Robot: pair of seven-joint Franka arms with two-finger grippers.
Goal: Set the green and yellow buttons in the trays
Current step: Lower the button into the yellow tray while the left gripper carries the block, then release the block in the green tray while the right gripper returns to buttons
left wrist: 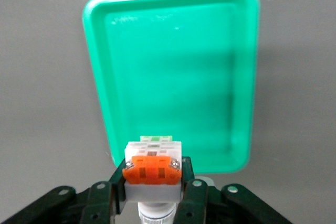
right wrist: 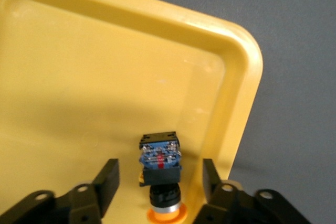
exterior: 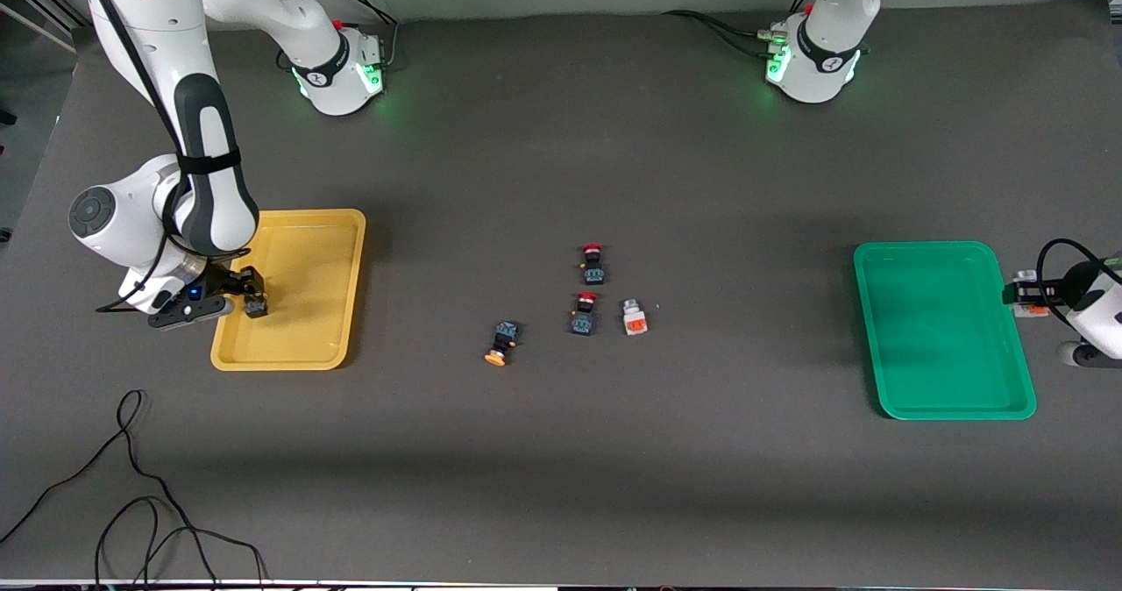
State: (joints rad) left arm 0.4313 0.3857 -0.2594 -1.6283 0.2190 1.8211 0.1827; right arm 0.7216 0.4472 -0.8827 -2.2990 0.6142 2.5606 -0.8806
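Note:
My right gripper (exterior: 252, 300) is low over the yellow tray (exterior: 302, 350). In the right wrist view it (right wrist: 159, 176) is open, and a black-bodied button with an orange-yellow cap (right wrist: 160, 157) lies in the yellow tray (right wrist: 105, 77) between its fingers, touching neither. My left gripper (exterior: 1024, 297) hangs beside the green tray (exterior: 942, 402), at the left arm's end of the table. In the left wrist view it (left wrist: 153, 176) is shut on a white-bodied button with an orange patch (left wrist: 152, 163), just outside the green tray's rim (left wrist: 97, 77). A second yellow-capped button (exterior: 501, 343) and a second white button (exterior: 634, 317) lie mid-table.
Two black-bodied buttons with red caps (exterior: 592, 262) (exterior: 585, 312) lie mid-table beside the white button. A black cable (exterior: 131, 486) loops on the table near the front camera, at the right arm's end. The green tray holds nothing.

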